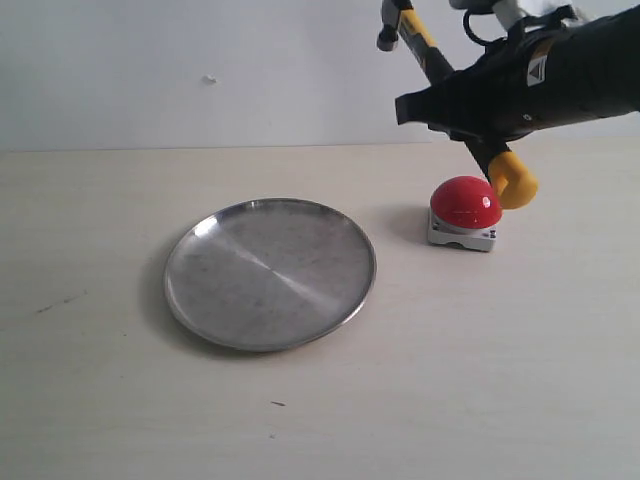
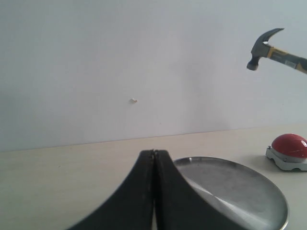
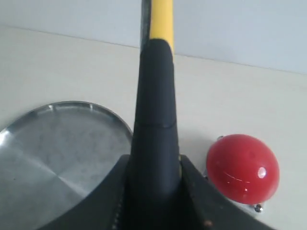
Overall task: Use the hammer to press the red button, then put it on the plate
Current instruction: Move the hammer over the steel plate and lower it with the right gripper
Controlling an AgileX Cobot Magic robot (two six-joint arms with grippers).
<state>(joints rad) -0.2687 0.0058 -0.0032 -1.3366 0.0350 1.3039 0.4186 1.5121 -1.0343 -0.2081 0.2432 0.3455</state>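
My right gripper (image 1: 450, 100) is shut on the black handle of the hammer (image 1: 425, 45) and holds it in the air, tilted. Its dark head is up at the back and its yellow end (image 1: 513, 180) hangs just right of the red button (image 1: 465, 202). From the right wrist, the hammer handle (image 3: 156, 96) runs between the right gripper (image 3: 154, 167) fingers, with the red button (image 3: 242, 167) to one side and the plate (image 3: 57, 148) to the other. The silver plate (image 1: 270, 272) lies left of the button. My left gripper (image 2: 154, 155) is shut on nothing, up in the air.
A pale wooden table (image 1: 520, 380) carries everything, with a white wall behind it. The left wrist view shows the hammer head (image 2: 261, 48) high against the wall and the red button (image 2: 289, 145) beyond the plate. My left gripper is outside the exterior view.
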